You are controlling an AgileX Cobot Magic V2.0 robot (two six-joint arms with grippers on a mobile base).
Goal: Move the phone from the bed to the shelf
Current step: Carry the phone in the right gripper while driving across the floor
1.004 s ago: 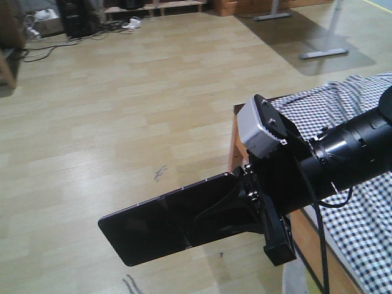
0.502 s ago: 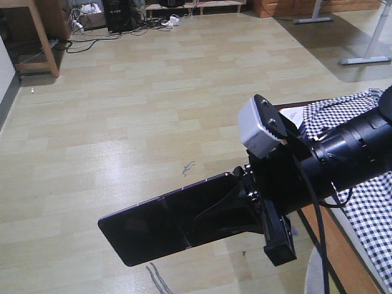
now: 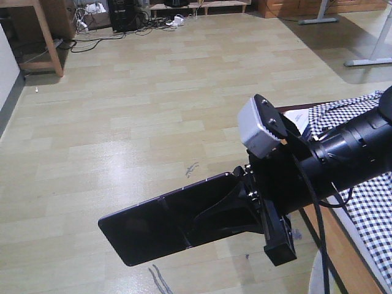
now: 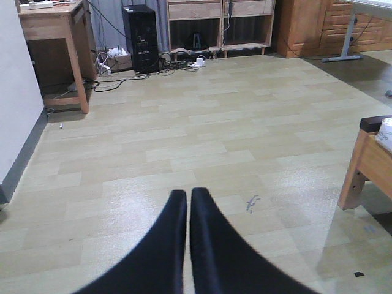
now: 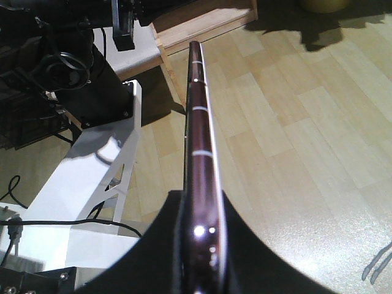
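The phone (image 3: pixel 156 226), a glossy black slab, hangs flat over the floor in the front view. My right gripper (image 3: pixel 245 205) is shut on its near end. The right wrist view shows the phone (image 5: pixel 197 122) edge-on with a pinkish-metal rim, clamped between the black fingers of the right gripper (image 5: pixel 199 205). The left gripper (image 4: pixel 187 195) is shut with nothing in it, well above the floor. The bed (image 3: pixel 367 202) in check cloth lies at the right, behind the arm. The pale wood shelf (image 4: pixel 220 21) stands at the far wall, well away from both grippers.
A wooden desk (image 4: pixel 58 30) and a white wall (image 4: pixel 12 92) are at the left. A black computer tower (image 4: pixel 139 30) and cables stand beside the shelf. An orange-brown cabinet (image 4: pixel 306 27) and metal table legs (image 3: pixel 367 60) are at the far right. The bed frame's corner (image 4: pixel 364 165) juts in at the right.
The whole view has swung left: the bed has slid toward the right edge and the desk has come into sight. The phone stays held the same way in my right gripper.
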